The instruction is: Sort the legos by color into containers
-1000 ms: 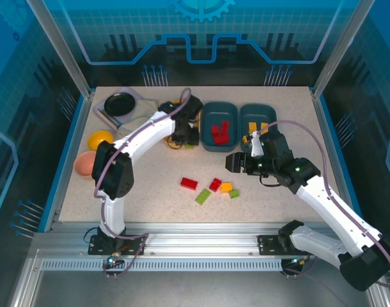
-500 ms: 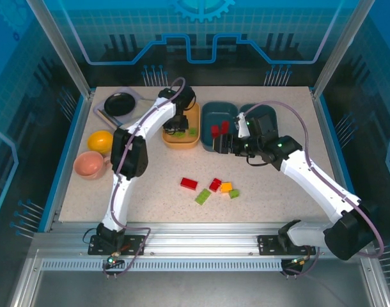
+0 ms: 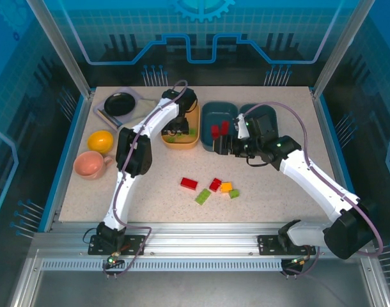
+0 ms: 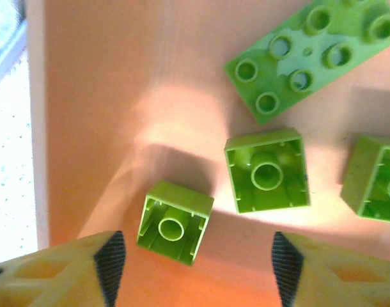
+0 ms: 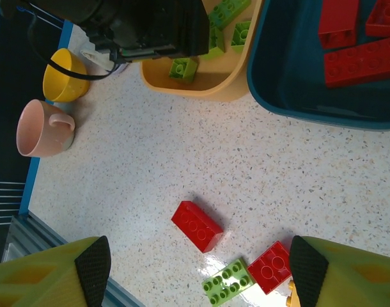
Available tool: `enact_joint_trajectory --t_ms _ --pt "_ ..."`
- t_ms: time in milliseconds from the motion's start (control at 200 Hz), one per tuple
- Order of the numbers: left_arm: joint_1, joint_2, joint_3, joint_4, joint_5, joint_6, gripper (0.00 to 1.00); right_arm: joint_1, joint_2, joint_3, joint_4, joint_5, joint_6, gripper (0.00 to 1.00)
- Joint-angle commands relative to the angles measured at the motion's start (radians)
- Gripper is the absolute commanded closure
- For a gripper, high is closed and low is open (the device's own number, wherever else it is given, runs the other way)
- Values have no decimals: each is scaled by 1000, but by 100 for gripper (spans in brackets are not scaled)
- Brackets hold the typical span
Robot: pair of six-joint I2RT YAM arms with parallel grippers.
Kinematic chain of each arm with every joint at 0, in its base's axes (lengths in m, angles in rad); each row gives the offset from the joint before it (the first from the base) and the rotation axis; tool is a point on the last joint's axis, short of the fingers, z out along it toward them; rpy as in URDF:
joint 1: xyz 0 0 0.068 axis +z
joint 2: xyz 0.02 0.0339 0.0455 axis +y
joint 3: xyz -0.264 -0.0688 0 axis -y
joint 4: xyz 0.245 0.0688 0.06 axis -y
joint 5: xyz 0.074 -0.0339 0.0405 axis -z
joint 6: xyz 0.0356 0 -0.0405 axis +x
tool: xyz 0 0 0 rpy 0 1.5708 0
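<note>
You are working over a speckled table [image 3: 150, 185], with both arms reaching into its far half. Your left arm [image 3: 144, 137] is stretching toward 12 o'clock, and your right arm [image 3: 310, 179] is bending in toward 10 o'clock.

Three trays are sitting in a row at the far side. The yellow-orange tray [image 3: 182, 145] is lying at 11 o'clock from the table's middle, with the middle teal tray [image 3: 211, 112] just beside it at 12. The right teal tray [image 3: 265, 114] is sitting at 1, and your right arm is covering it too much to tell what it is holding.

A pink mug [image 3: 89, 165] and a yellow bowl [image 3: 100, 139] are standing at the 9 o'clock edge, and a black dish [image 3: 120, 102] at 10.

Your left gripper [image 4: 195, 268] is hanging over the yellow-orange tray, fingers spread apart and gripping nothing. Your right gripper [image 5: 198, 275] is hovering at the near edge of the middle teal tray, fingers wide apart and empty.

Green legos [image 4: 266, 171] are lying in the yellow-orange tray: one long brick [image 4: 310, 57] studs up, and square ones upside down. Red legos [image 5: 355, 38] are lying in the middle teal tray.

Five loose bricks are lying on the table at 6 o'clock of that tray: two red [image 3: 188, 183], one orange [image 3: 226, 187] and two green [image 3: 202, 196].
</note>
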Motion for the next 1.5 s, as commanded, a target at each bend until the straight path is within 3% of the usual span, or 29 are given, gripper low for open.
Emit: enact_joint_trajectory --t_ms 0,185,340,525,620,750,910,1095,1265,1496 --pt "-8 -52 75 -34 27 -11 30 10 -14 3 -45 6 -41 23" --pt "-11 -203 99 -29 110 -69 25 0 -18 57 -118 35 -111 24" --pt "-17 -370 -45 6 206 -139 22 -8 -23 113 -196 54 -164 24" --pt "-29 -631 -479 97 341 -345 16 21 -52 78 -229 61 -200 24" --pt "-53 -781 -781 209 424 -575 14 79 -59 42 -230 83 -196 25" --pt "-133 -919 -1128 494 493 -895 12 158 -64 -7 -198 92 -165 25" --pt "-204 -902 -1267 640 497 -1154 10 229 -57 -59 -159 97 -146 25" --pt "-220 -866 -1356 790 478 -1383 9 246 -67 -103 -138 93 -137 25" --pt "-234 -780 -1323 805 495 -1417 13 246 -89 -112 -148 106 -141 25" --pt "-246 -697 -1291 807 486 -1418 29 245 -105 -128 -156 110 -140 25"
